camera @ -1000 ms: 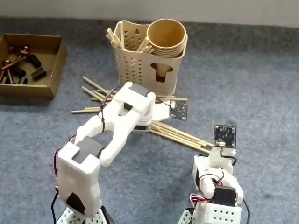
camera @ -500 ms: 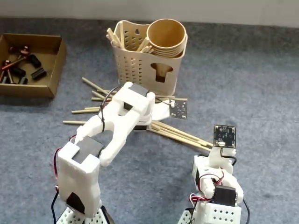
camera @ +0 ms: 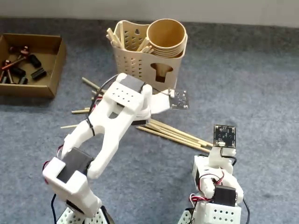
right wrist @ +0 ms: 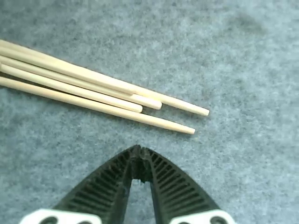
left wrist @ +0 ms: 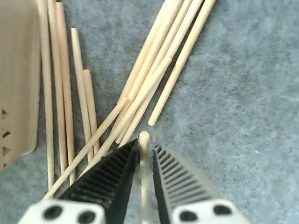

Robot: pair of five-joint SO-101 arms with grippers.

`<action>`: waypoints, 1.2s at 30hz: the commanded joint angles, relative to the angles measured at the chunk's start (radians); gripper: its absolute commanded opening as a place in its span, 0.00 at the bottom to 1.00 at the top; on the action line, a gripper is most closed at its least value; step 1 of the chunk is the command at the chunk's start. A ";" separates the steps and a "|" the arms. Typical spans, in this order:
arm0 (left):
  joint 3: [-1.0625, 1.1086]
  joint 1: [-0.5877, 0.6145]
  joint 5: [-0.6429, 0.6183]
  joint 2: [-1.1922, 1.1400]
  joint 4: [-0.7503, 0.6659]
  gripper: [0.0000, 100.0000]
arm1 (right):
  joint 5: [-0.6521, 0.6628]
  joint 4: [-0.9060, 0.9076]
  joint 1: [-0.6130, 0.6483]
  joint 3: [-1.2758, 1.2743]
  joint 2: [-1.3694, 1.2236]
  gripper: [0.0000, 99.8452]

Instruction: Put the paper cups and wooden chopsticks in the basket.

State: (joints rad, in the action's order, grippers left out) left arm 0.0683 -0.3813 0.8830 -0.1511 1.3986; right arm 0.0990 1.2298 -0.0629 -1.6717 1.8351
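Loose chopsticks (camera: 182, 136): middle of the pile covered by the left arm (camera: 112, 121) in the high view; ends cut off in both wrist views.
Held chopstick (left wrist: 144, 138): tip sharp, remainder blurred between the jaws of the left gripper (left wrist: 145, 145).
Basket (left wrist: 17, 88): one wall visible, rest cut off, left wrist view.
Cardboard box (camera: 28, 87): clipped at the high view's edge; contents too small to identify.

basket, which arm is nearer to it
Left. The left arm is just in front of the basket, jaws shut on a chopstick; the right arm sits folded well back.

Cups (camera: 167, 33) stand in the basket (camera: 133, 67); chopsticks (camera: 180, 135) lie before it
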 commanded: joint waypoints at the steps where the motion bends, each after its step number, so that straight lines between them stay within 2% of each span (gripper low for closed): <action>1: -0.051 -0.002 -0.069 0.091 0.006 0.01 | -0.002 -0.030 -0.010 -0.127 0.005 0.01; 13: -0.217 0.005 -0.391 0.315 0.006 0.01 | -0.002 -0.030 -0.010 -0.127 0.005 0.01; 22: -0.380 0.005 -0.640 0.386 0.006 0.01 | -0.002 -0.030 -0.010 -0.127 0.005 0.01; 29: -0.544 0.007 -0.727 0.386 0.006 0.01 | -0.002 -0.030 -0.010 -0.127 0.005 0.01; 33: -0.674 0.058 -0.813 0.380 -0.005 0.01 | -0.002 -0.028 -0.010 -0.127 0.005 0.01; 36: -0.731 0.131 -0.891 0.380 -0.078 0.01 | -0.002 -0.028 -0.010 -0.127 0.005 0.01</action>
State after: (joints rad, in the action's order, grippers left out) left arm -0.5808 -0.3153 0.0560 0.1956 1.3832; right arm 0.0990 1.2298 -0.0629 -1.6717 1.8351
